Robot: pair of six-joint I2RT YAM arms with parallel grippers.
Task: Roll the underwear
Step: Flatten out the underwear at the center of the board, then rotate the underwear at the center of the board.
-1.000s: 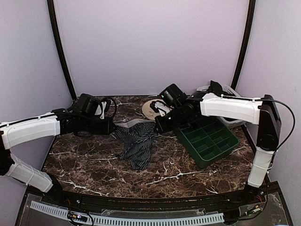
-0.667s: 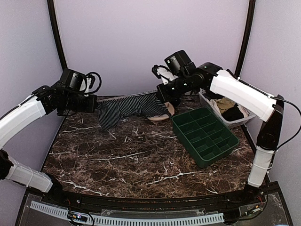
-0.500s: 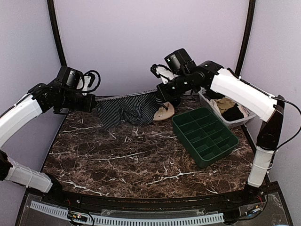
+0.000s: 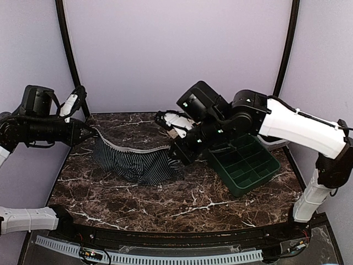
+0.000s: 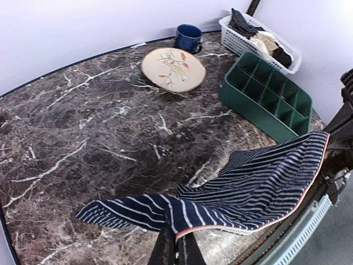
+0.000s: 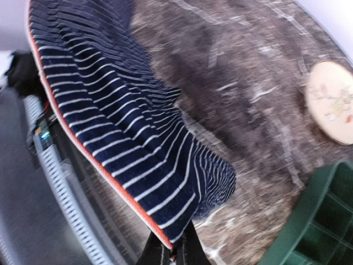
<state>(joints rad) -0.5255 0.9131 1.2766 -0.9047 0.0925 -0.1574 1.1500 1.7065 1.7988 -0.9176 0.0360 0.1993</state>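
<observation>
marble table [image 4: 193, 205]: left end effector [image 5: 176, 242] and right end effector [image 6: 172, 246] hold underwear [image 4: 138, 163].

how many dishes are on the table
2: a plate near the far edge of the table, and a blue mug just behind it. The held-up underwear could hide others.

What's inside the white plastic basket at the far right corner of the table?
The white plastic basket holds crumpled black cloth and a tan garment; anything beneath them is covered.
</observation>
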